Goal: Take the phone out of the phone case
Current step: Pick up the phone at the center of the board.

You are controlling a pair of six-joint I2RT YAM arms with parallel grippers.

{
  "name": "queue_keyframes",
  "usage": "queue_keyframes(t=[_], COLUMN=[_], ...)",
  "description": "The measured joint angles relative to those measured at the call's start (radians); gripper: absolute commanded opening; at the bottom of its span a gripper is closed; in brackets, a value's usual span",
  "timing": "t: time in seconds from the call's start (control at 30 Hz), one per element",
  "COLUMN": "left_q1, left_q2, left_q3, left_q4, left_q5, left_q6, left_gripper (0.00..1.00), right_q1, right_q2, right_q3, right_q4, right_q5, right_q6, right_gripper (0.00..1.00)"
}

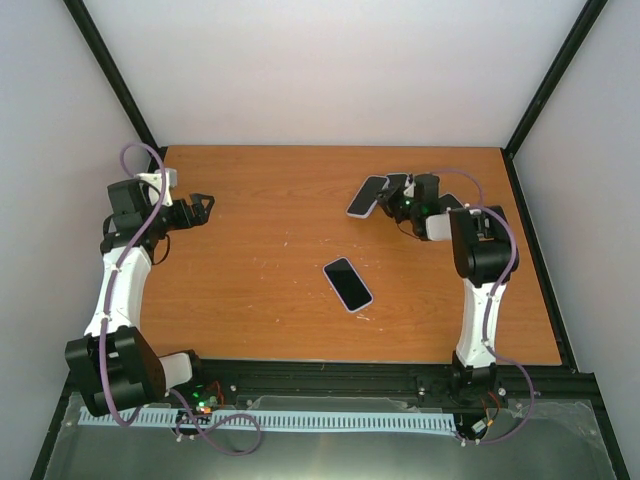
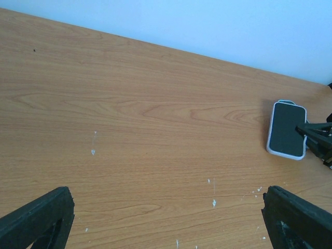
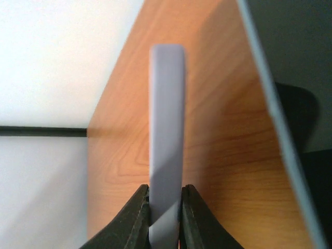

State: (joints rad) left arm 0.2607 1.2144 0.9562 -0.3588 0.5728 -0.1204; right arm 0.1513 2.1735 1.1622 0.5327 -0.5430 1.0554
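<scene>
Table [image 1: 260,300] layout, arms at the near edge.
Phone [image 1: 348,284] lies flat on the table, a little right of the middle. Case [image 1: 367,196] sits behind it, toward the far right, one long side pinched edge-on between the fingers of the right gripper [image 1: 388,200], which is just right of it. Left gripper [image 1: 203,211] is at the far left, jaws spread, well apart from both.
</scene>
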Motion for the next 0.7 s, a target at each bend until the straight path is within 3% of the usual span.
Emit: queue_keyframes(t=[0.47,0.7], left_q1=[0.0,0.0], left_q2=[-0.059,-0.08], left_q3=[0.051,0.15], left_q4=[-0.01,-0.096], left_q5=[0.106,0.244], left_q6=[0.092,0.229], left_gripper=[1.0,1.0], right_q1=[0.0,0.002], right_q2=[-0.306,-0.493], right_q3=[-0.032,-0.028], right_q4=[-0.012,-0.124], right_q5=[-0.238,-0.424], right_q6=[-0.137,-0.329], right_gripper=[0.09,0.06])
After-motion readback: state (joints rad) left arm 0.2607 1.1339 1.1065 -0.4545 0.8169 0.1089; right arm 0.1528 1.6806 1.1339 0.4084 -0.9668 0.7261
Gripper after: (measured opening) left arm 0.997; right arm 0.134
